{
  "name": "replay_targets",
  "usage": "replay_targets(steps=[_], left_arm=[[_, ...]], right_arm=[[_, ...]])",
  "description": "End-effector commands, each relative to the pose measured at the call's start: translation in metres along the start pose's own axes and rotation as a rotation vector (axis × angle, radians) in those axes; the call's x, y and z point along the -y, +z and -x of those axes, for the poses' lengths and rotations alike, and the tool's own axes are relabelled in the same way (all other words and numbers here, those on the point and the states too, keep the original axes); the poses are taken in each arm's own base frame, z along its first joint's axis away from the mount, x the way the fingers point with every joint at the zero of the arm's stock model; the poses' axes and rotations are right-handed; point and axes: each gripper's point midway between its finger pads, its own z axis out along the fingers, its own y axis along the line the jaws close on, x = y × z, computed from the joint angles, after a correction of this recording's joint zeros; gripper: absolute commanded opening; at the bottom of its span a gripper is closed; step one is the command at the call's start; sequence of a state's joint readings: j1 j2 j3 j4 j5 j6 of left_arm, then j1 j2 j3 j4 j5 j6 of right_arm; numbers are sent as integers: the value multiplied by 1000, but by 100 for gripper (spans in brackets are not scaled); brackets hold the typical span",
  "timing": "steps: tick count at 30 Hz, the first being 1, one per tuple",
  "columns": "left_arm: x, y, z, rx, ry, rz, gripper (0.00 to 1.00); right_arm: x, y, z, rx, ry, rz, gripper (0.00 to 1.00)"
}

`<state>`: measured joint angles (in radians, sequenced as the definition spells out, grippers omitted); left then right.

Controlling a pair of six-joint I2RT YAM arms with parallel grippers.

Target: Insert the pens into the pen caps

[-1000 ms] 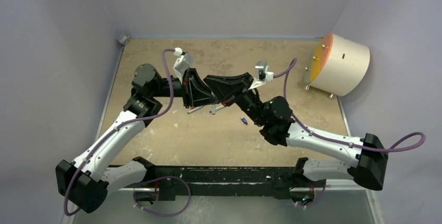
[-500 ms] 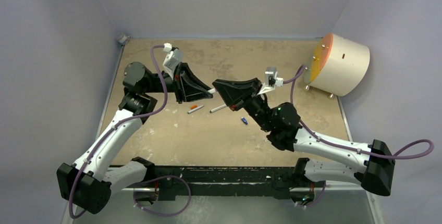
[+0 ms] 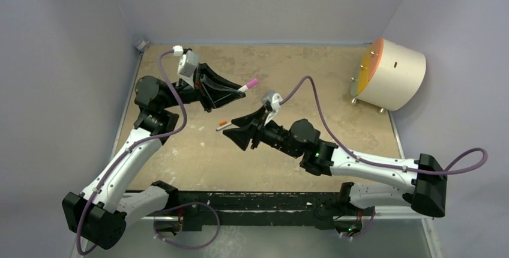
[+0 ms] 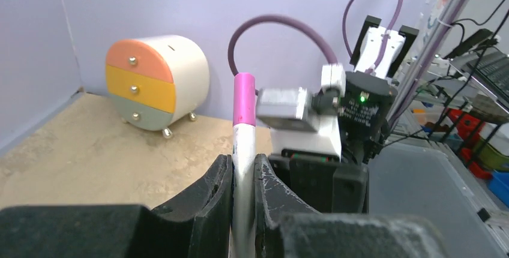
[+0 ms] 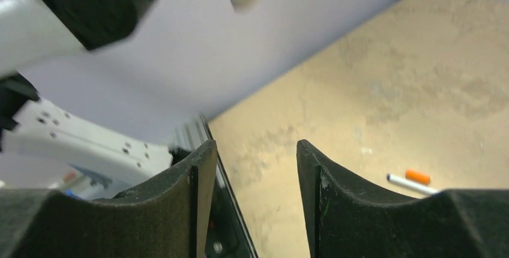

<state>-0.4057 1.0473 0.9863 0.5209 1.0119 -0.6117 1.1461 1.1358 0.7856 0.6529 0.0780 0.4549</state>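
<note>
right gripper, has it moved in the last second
yes, the right gripper has come down toward the near table edge, further from the round drawer box

pen [image 3: 246,86] in left tool [image 3: 239,92], second pen [image 3: 223,125] on table [image 3: 198,159] beside right tool [image 3: 230,134]

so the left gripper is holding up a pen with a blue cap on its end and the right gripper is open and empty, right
Not quite: the cap is pink, not blue. The left wrist view shows the left gripper shut on the pen with the pink cap on its end. The right gripper is open and empty, as you said.
</note>
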Motion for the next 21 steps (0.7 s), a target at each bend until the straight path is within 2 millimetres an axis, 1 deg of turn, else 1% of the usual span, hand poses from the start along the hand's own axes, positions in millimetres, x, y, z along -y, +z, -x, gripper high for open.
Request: replay_targets(steps=[1, 3, 5, 7, 8, 10, 11, 13, 15, 18, 21], left_arm=[[-3, -1, 27, 98, 119, 72, 0], [-6, -3, 25, 102, 118, 91, 0], [-14, -5, 25, 116, 113, 140, 0], [-33, -9, 20, 118, 105, 243, 0], [-49, -14, 17, 124, 91, 329, 0], [-88, -29, 0, 121, 37, 531, 0], [-111, -41, -12, 118, 1, 649, 0], [-147, -63, -36, 112, -65, 849, 0], [-172, -78, -57, 97, -107, 970, 0], [-202, -85, -96, -5, -158, 1057, 0], [-229, -96, -138, -114, -190, 1144, 0]], right_arm=[[-12, -6, 19, 1, -57, 30, 54], [-10, -14, 24, 10, -54, 19, 55], [-5, -24, 24, 20, -50, -3, 55], [5, -35, 21, 15, -46, -50, 54], [10, -41, 21, 17, -45, -77, 54], [27, -54, 19, 18, -47, -159, 54], [33, -60, 21, 20, -48, -191, 54], [41, -72, 22, 21, -51, -239, 54], [45, -80, 23, 21, -51, -261, 54], [46, -89, 23, 17, -44, -262, 54], [48, -93, 14, -11, -37, -264, 54]])
